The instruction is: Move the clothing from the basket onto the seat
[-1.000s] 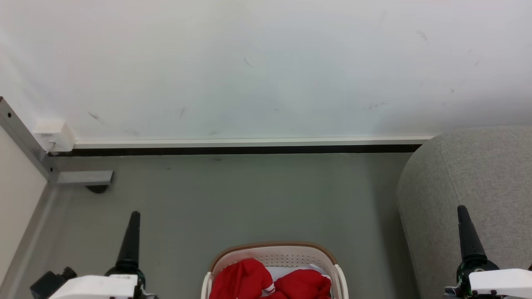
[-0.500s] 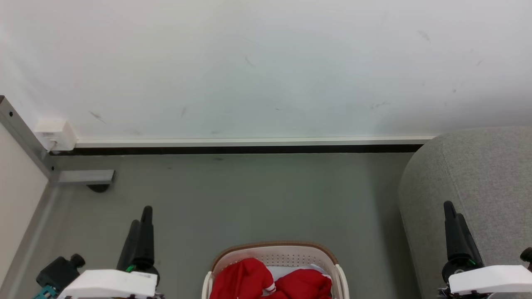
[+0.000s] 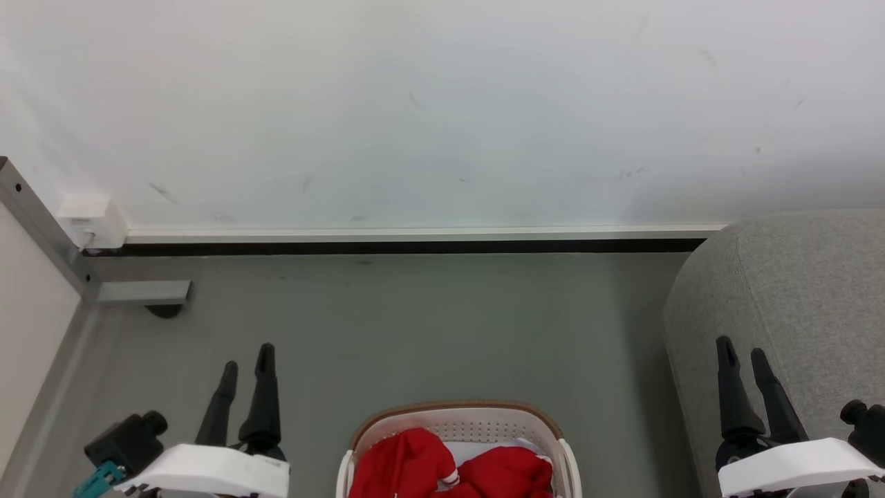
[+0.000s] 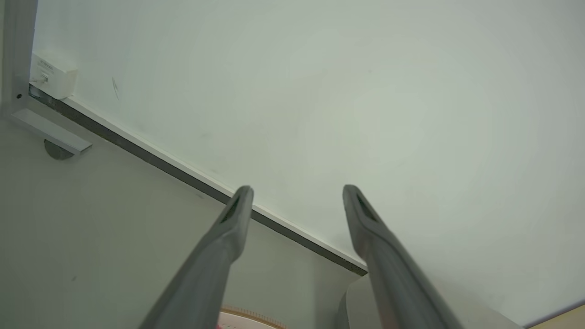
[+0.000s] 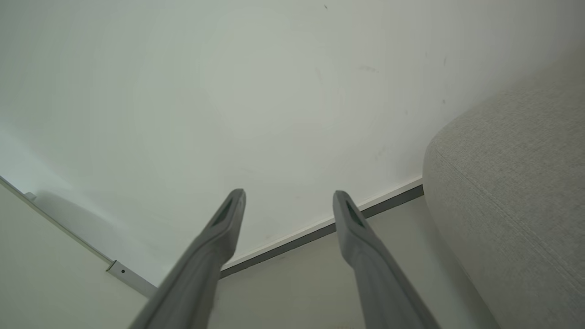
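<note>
clothing (image 3: 449, 470): red heap inside basket (image 3: 456, 418), likely soft, light, limp; pinch a raised top fold | left gripper (image 3: 247, 356): left of basket, jaws parted, empty | right gripper (image 3: 740, 346): right of basket, jaws parted, empty | seat (image 3: 795, 277): right of basket

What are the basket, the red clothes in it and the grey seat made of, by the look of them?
The basket looks like matte cream moulded plastic: rows of small holes, with a brown rim, perhaps woven trim. The clothing seems soft fabric, lying in rumpled folds. The seat looks upholstered in coarse light-grey woven cloth; its weave shows up close.
</note>
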You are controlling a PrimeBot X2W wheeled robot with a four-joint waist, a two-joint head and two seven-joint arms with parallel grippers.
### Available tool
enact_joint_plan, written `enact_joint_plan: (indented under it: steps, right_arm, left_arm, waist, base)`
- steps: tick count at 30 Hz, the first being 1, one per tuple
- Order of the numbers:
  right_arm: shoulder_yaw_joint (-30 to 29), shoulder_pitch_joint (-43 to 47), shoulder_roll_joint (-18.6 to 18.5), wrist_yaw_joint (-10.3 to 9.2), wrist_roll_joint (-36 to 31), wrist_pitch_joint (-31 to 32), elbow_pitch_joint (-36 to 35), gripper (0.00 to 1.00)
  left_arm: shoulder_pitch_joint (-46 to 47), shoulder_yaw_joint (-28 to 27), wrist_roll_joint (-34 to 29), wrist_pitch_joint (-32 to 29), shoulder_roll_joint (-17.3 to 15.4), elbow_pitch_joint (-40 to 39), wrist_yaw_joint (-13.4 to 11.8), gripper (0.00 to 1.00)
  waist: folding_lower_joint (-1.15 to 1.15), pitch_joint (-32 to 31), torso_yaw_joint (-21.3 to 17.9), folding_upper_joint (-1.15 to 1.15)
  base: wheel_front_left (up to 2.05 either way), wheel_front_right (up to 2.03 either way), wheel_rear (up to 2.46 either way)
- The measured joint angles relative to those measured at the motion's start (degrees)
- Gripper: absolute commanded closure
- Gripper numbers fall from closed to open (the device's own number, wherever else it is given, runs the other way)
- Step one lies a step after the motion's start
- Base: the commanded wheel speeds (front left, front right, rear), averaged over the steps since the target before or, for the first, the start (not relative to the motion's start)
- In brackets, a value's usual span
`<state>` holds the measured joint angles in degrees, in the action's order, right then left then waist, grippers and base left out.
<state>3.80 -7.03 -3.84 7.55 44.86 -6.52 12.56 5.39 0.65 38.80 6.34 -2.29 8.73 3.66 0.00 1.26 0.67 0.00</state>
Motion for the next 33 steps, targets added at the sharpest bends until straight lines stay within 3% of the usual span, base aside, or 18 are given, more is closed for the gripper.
enact_joint_plan:
  steps: [10,33]
  right_arm:
    - [0.32,-0.70,0.10,0.00,-7.95,-1.63,0.79,0.00]
    - [0.26,-2.22,0.77,0.00,-21.27,-4.68,5.11,0.00]
  left_arm:
    - [0.21,1.32,-9.21,1.81,-0.07,0.04,-1.71,0.00]
    - [0.54,3.78,-22.39,4.87,-0.57,0.09,-3.77,0.00]
  waist:
    - [0.00,0.19,-0.06,0.00]
    - [0.00,0.55,0.34,0.00]
  base:
    - [0.00,0.00,0.00]
    - [0.00,0.00,0.00]
